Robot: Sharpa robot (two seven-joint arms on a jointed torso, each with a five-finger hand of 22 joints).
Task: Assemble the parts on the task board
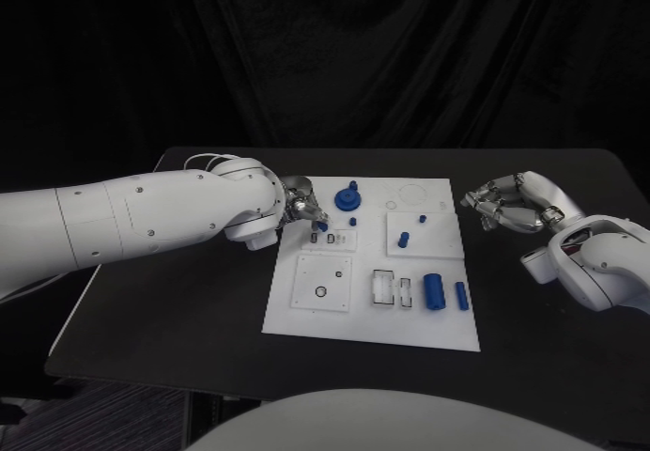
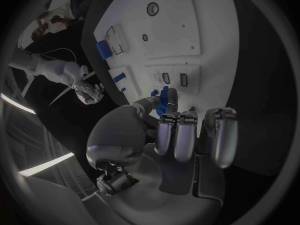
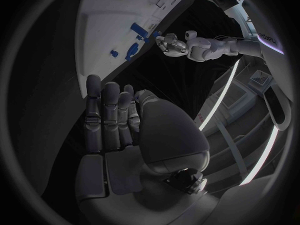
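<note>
Overhead head camera, two wrist fisheyes

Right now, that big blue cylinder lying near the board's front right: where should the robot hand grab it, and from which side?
Take the big blue cylinder around its middle, from straight above, fingers closing across its width. It lies flat with its long axis running front to back. A slimmer blue piece lies close on its right and an open slot on its left, so a sideways approach looks crowded. The right hand seems nearer.

Two smooth white arms, small dark screws dotting the left arm (image 1: 135, 216); silver segmented hands, perhaps a thin white cable (image 1: 203, 160).
</note>
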